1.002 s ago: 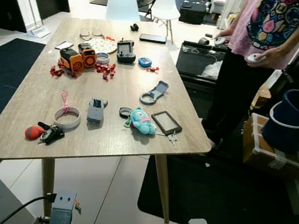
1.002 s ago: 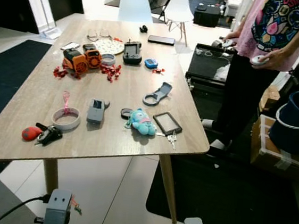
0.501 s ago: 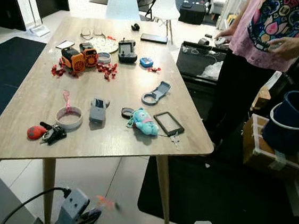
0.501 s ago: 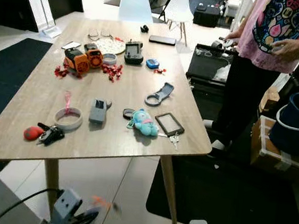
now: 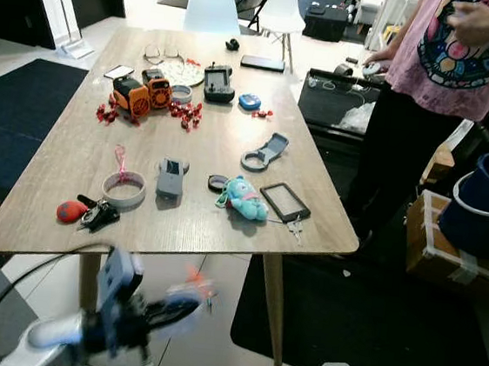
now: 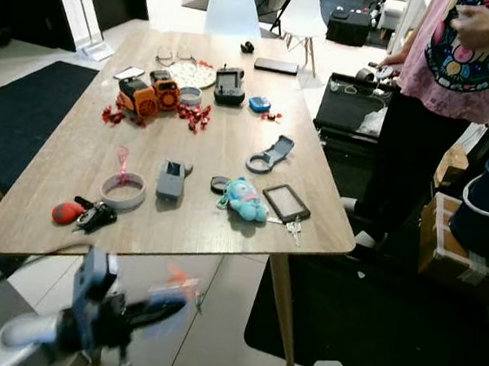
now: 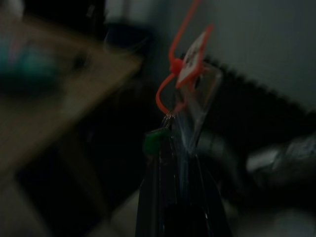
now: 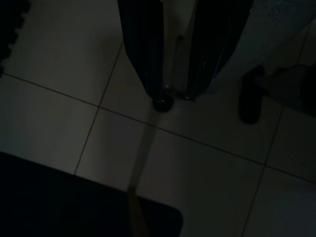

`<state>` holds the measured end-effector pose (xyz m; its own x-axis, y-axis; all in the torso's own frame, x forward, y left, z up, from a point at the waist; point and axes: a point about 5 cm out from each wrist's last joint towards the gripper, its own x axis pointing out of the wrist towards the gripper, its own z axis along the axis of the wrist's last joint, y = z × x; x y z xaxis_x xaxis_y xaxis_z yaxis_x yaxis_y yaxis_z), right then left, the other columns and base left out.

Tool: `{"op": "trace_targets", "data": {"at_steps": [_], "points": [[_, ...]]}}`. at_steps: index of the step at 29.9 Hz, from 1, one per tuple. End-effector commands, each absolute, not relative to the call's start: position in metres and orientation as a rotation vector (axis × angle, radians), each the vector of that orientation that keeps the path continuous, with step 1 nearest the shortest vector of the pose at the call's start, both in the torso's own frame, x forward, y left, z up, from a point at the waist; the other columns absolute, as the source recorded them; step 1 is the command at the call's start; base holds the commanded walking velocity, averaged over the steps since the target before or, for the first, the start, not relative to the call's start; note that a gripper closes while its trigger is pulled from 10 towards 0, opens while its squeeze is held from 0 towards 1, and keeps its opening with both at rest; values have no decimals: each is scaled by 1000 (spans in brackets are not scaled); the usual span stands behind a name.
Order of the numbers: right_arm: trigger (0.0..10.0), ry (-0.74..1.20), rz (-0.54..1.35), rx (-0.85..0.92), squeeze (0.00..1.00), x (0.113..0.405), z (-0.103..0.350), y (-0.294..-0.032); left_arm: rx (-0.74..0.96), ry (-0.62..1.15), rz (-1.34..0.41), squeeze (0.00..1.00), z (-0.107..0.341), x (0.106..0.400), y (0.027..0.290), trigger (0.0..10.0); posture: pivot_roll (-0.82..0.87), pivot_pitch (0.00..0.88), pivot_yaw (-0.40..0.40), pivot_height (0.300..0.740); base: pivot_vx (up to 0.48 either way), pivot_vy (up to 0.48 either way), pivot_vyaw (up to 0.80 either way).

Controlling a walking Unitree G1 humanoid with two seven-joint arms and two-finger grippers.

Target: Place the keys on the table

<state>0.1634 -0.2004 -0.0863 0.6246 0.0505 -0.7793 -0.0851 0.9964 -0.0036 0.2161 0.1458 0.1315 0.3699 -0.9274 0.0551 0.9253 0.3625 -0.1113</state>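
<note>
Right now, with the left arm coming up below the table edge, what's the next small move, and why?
Probably raise the left end effector higher and carry it forward over the table. It is shut on the keys with the orange tag but sits below the near edge, blurred in motion. The bare wood between the tape roll and the edge looks like a free landing spot.

My two head eyes look forward and down from above, a little way back from the long pale wooden table [image 5: 70,173]. Both show the same table and dark rug [image 6: 403,339]. My left wrist camera looks along my fingers, close and blurry. My right wrist camera looks straight down at the grey tiled floor [image 8: 207,168].
</note>
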Motion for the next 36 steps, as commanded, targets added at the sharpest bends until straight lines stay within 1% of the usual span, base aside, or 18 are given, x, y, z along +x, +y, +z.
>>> {"op": "trace_targets", "data": {"at_steps": [1, 3, 4, 5, 6, 7, 9, 10, 13, 15, 16, 18, 19, 22, 27, 28, 33, 36], "points": [[10000, 905, 65, -33, 0, 159, -88, -203, -164, -65, -1150, 0, 148, 230, 123, 10000, 66, 46, -1, 740, 0, 0, 0], [10000, 903, 65, -31, 0, 160, -88, -202, -154, -169, -1031, 0, 166, 252, 101, 10000, 66, 46, -1, 740, 0, 0, 0], [10000, 903, 65, -31, 0, 160, -88, -202, -154, -169, -1031, 0, 166, 252, 101, 10000, 66, 46, -1, 740, 0, 0, 0], [10000, 903, 64, -30, 0, 160, -88, -202, -133, -177, -993, 0, 169, 259, 93, 10000, 64, 47, 2, 740, 0, 0, 0], [10000, 903, 62, -29, 0, 160, -88, -202, -57, -149, -966, 0, 167, 264, 87, 10000, 63, 49, 7, 740, 0, 0, 0], [10000, 903, 62, -29, 0, 160, -88, -202, -57, -149, -966, 0, 167, 264, 87, 10000, 63, 49, 7, 740, 0, 0, 0], [10000, 903, 59, -28, 0, 160, -88, -201, 103, -97, -917, 0, 158, 273, 78, 10000, 65, 54, 10, 740, 0, 0, 0], [10000, 903, 59, -28, 0, 160, -88, -201, 103, -97, -917, 0, 158, 273, 78, 10000, 65, 54, 10, 740, 0, 0, 0], [10000, 907, 61, -25, 0, 159, -88, -200, 215, -62, -772, 0, 153, 287, 73, 10000, 65, 61, 13, 740, 0, 0, 0], [10000, 909, 62, -23, 0, 159, -89, -199, 250, -61, -710, 0, 152, 293, 73, 10000, 66, 64, 16, 740, 0, 0, 0], [10000, 909, 62, -23, 0, 159, -89, -199, 250, -61, -710, 0, 152, 293, 73, 10000, 66, 64, 16, 740, 0, 0, 0], [10000, 912, 61, -20, 0, 158, -90, -197, 313, -59, -545, 0, 149, 306, 79, 10000, 60, 66, 23, 740, 0, 0, 0], [10000, 912, 61, -20, 0, 158, -90, -197, 313, -59, -545, 0, 149, 306, 79, 10000, 60, 66, 23, 740, 0, 0, 0], [10000, 913, 59, -16, 0, 157, -90, -196, 336, -45, -424, 0, 146, 314, 89, 10000, 58, 67, 25, 740, 0, 0, 0], [10000, 916, 57, -16, 0, 156, -91, -196, 400, -38, -219, 0, 144, 327, 114, 10000, 61, 69, 21, 740, 0, 0, 0], [10000, 918, 58, -19, 0, 155, -91, -196, 451, -36, -160, 0, 142, 330, 124, 10000, 63, 69, 18, 740, 0, 0, 0], [10000, 917, 57, -21, 0, 156, -90, -197, 525, -28, -61, 0, 135, 335, 141, 10000, 61, 71, 19, 740, 0, 0, 0], [10000, 916, 55, -22, 0, 156, -90, -197, 533, -29, -46, 0, 135, 335, 146, 10000, 60, 71, 19, 740, 0, 0, 0]]}}
